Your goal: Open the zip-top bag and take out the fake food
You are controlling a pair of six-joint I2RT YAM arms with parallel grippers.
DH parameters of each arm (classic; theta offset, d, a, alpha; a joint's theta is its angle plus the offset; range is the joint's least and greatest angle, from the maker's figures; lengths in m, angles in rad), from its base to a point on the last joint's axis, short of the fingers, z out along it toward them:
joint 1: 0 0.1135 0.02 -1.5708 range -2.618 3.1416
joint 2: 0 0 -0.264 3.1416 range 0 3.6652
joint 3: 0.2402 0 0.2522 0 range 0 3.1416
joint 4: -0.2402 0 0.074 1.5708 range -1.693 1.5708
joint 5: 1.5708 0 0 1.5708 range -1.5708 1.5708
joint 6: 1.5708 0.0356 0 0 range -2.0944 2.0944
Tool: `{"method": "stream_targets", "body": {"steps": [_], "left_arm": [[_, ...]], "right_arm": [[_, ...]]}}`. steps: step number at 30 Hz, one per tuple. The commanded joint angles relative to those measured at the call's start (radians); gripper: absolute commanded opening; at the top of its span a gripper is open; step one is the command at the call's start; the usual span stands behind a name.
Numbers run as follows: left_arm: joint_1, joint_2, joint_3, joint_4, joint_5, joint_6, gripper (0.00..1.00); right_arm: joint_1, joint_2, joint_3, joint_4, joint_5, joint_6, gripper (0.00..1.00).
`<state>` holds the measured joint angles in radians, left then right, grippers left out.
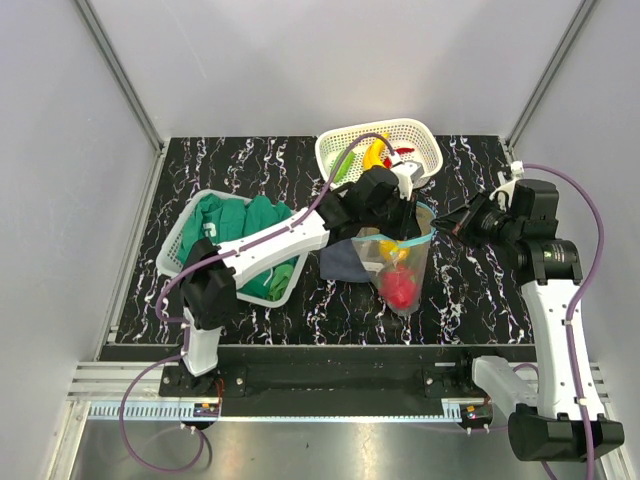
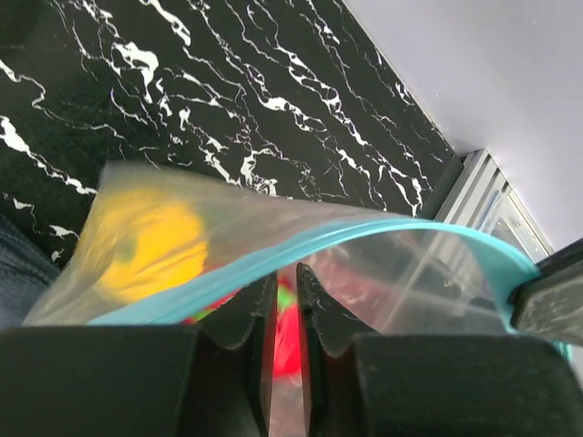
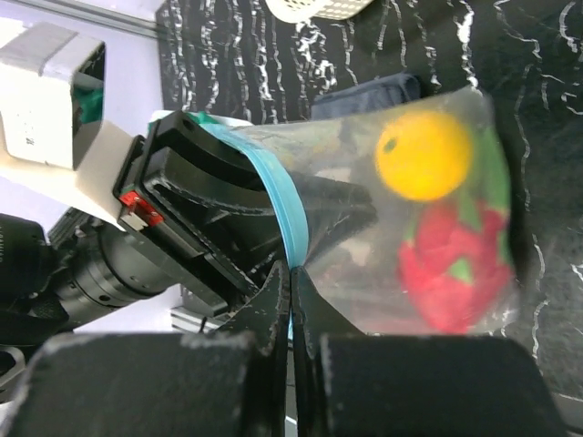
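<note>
The zip-top bag (image 1: 402, 268) hangs above the table, held up by my right gripper, its teal zip strip (image 2: 383, 228) bowed open. Inside are fake food pieces: a red round fruit (image 1: 400, 288) and a small yellow-orange piece (image 1: 389, 249). My left gripper (image 1: 408, 222) is slightly open at one side of the bag's mouth (image 2: 285, 278). My right gripper (image 1: 437, 228) is shut on the zip strip at the other side (image 3: 291, 273). The right wrist view shows the yellow-orange piece (image 3: 424, 155) above the red fruit (image 3: 451, 269) through the clear plastic.
A white basket (image 1: 425, 140) at the back holds a yellow banana (image 1: 374, 155), a green piece and a red chili. A second white basket (image 1: 172, 250) on the left holds green clothing (image 1: 240, 235). A dark blue folded cloth (image 1: 345, 263) lies behind the bag.
</note>
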<state>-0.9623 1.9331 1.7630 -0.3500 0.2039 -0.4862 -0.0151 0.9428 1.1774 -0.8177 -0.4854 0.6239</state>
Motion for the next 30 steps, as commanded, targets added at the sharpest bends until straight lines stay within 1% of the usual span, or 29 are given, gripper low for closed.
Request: {"method": "stream_targets", "body": {"steps": [1,5,9,13,16,19,20,21,23,24,26,27,30], "left_arm": [[-0.001,0.006,0.053,-0.046,0.005,0.040,0.20],[-0.009,0.021,0.059,-0.116,-0.001,0.084,0.20],[-0.032,0.007,0.029,-0.173,-0.038,0.130,0.20],[-0.075,-0.008,-0.036,-0.190,-0.093,0.138,0.21],[-0.093,-0.006,-0.060,-0.201,-0.142,0.117,0.23],[-0.118,-0.005,-0.066,-0.236,-0.246,0.120,0.32],[-0.124,-0.002,-0.071,-0.244,-0.265,0.120,0.45],[-0.128,0.000,-0.074,-0.250,-0.280,0.117,0.51],[-0.128,0.007,-0.088,-0.251,-0.285,0.097,0.58],[-0.131,0.009,-0.094,-0.251,-0.314,0.087,0.65],[-0.144,0.013,-0.102,-0.253,-0.362,0.078,0.69],[-0.148,0.018,-0.106,-0.251,-0.379,0.078,0.76],[-0.164,0.039,-0.109,-0.253,-0.426,0.083,0.79]], "right_arm": [[0.000,-0.013,-0.001,0.124,-0.058,0.046,0.00],[0.000,-0.045,-0.088,0.115,-0.047,0.043,0.00],[0.000,-0.107,-0.111,0.075,-0.015,0.033,0.00],[0.000,-0.140,-0.130,0.015,0.030,0.019,0.00],[0.000,-0.156,-0.142,-0.006,0.044,0.016,0.00],[0.000,-0.167,-0.134,-0.034,0.053,0.005,0.00],[0.000,-0.168,-0.131,-0.038,0.054,-0.001,0.00],[0.000,-0.170,-0.128,-0.041,0.056,-0.003,0.00],[0.000,-0.176,-0.125,-0.051,0.057,-0.006,0.00],[0.000,-0.177,-0.125,-0.052,0.060,-0.007,0.00],[0.000,-0.182,-0.130,-0.057,0.067,-0.010,0.00],[0.000,-0.182,-0.130,-0.058,0.068,-0.012,0.00],[0.000,-0.188,-0.133,-0.063,0.064,-0.012,0.00]]}}
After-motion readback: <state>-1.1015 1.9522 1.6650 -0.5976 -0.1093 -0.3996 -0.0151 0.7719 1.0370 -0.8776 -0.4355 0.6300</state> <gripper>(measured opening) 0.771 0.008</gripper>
